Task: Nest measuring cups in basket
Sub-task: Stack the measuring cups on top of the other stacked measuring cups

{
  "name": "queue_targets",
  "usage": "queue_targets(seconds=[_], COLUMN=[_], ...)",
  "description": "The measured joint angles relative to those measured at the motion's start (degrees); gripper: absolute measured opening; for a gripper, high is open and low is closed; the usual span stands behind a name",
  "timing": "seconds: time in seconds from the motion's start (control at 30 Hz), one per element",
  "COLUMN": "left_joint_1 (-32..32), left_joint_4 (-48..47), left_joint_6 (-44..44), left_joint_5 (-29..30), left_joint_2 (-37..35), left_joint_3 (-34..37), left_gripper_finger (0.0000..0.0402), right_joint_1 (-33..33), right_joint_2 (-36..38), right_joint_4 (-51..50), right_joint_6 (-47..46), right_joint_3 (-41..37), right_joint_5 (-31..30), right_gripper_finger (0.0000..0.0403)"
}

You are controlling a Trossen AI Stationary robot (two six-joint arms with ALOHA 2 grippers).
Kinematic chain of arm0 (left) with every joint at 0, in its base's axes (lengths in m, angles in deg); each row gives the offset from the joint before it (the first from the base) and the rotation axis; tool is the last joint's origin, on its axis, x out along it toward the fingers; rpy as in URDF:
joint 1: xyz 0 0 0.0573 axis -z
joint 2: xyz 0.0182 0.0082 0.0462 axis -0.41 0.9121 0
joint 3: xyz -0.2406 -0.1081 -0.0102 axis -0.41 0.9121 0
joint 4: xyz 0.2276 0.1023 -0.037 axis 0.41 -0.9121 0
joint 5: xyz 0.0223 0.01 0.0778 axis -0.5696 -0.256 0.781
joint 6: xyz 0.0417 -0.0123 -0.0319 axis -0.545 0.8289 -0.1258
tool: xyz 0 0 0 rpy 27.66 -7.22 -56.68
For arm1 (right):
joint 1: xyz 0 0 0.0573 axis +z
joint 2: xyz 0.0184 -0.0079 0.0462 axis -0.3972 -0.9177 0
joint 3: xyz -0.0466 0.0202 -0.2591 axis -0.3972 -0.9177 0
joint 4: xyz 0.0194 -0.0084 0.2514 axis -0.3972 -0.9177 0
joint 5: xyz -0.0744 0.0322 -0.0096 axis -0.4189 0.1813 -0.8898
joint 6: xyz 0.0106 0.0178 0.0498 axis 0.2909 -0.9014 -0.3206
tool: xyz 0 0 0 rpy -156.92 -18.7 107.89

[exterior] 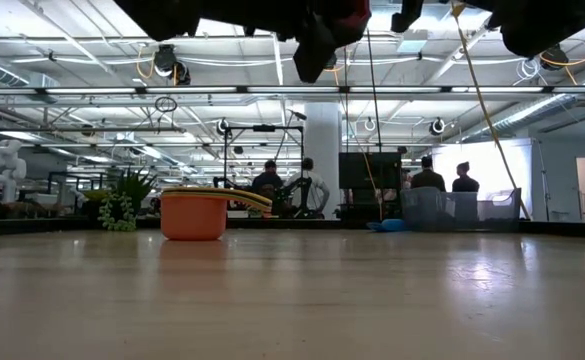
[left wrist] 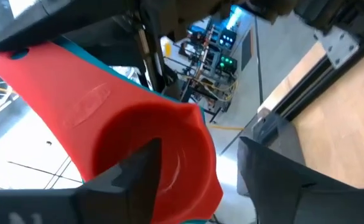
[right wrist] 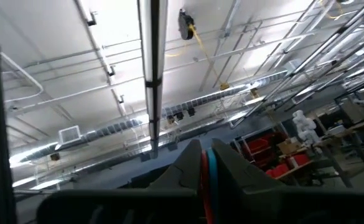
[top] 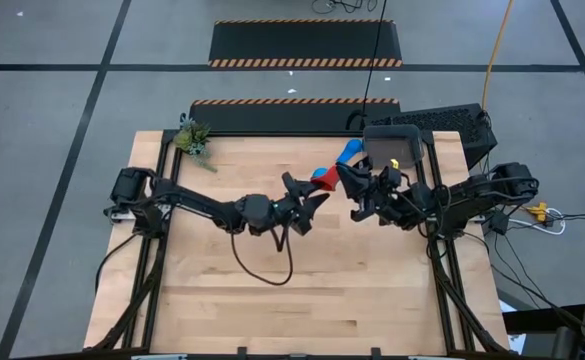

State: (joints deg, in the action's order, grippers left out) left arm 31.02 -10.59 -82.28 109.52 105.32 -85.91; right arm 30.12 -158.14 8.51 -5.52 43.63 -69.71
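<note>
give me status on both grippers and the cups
Left gripper closing in on red cup, right gripper holding it, mid-air. Blue cup attached. Basket beyond.

A red measuring cup (top: 324, 177) hangs above the table's middle, its handle stacked on a light blue cup's (top: 347, 151) handle. An orange cup (exterior: 194, 215) with a yellow cup (exterior: 222, 196) nested in it stands on the table near its far edge. The dark grey basket (top: 392, 146) sits at the far right corner.
</note>
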Motion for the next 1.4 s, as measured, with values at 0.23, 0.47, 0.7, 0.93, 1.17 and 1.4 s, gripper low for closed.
queue_targets(seconds=[0.23,0.47,0.7,0.93,1.17,1.4], left_joint_1=[-1.73,-3.61,-4.58,-4.33,-3.72,-3.79], left_joint_4=[0.21,-0.5,7.2,18.5,20.45,20.53], left_joint_6=[-1.39,-0.57,-4.67,-9.89,-10.0,-10.15], left_joint_5=[-0.72,-7.29,-6.18,-2.07,2.5,6.02], left_joint_2=[0.0,0.0,4.04,10.62,12.0,11.93], left_joint_3=[0.0,0.0,-0.47,-5.33,-7.48,-7.5], left_gripper_finger=[0.0155,0.013,0.0173,0.0166,0.0059,0.0023], right_joint_1=[-0.75,-1.53,-1.53,-1.51,-1.42,-1.42], right_joint_2=[0.0,0.02,0.0,-0.32,-0.2,-0.21], right_joint_4=[0.02,0.04,0.02,0.07,0.2,0.13], right_joint_6=[0.21,-0.28,0.0,1.3,1.91,3.32], right_joint_3=[0.0,0.02,0.67,2.51,2.51,2.51], right_joint_5=[-2.91,-2.97,-4.43,-5.28,-6.15,-7.26], right_gripper_finger=[0.0008,0.0008,0.0008,0.0008,0.0008,0.0009])
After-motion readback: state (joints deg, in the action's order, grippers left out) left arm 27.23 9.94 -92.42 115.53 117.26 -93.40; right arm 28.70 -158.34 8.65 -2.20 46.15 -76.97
